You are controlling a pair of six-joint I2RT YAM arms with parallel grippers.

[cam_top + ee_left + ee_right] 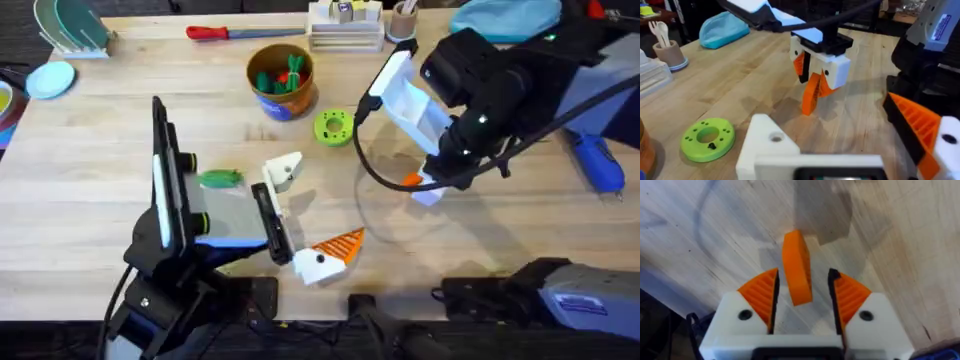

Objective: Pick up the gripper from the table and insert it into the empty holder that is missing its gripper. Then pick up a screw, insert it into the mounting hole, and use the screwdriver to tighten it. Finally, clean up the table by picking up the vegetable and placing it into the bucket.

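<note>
The left gripper point(305, 225) hangs above the surface point(100, 170), fingers spread wide around nothing: one white holder point(283, 170) lacks its pad and shows a bare mounting hole point(775, 136), while the other carries its orange pad point(340, 245). To its right, the right gripper point(802, 297) hangs over the surface with the gripper point(796, 267), the orange wedge, between its fingers. Whether they pinch it cannot be told from here. The wedge's long axis runs lengthwise between them, tip pointing downward. The right arm is therefore nearer, and the empty holder lies leftward from it.
</note>
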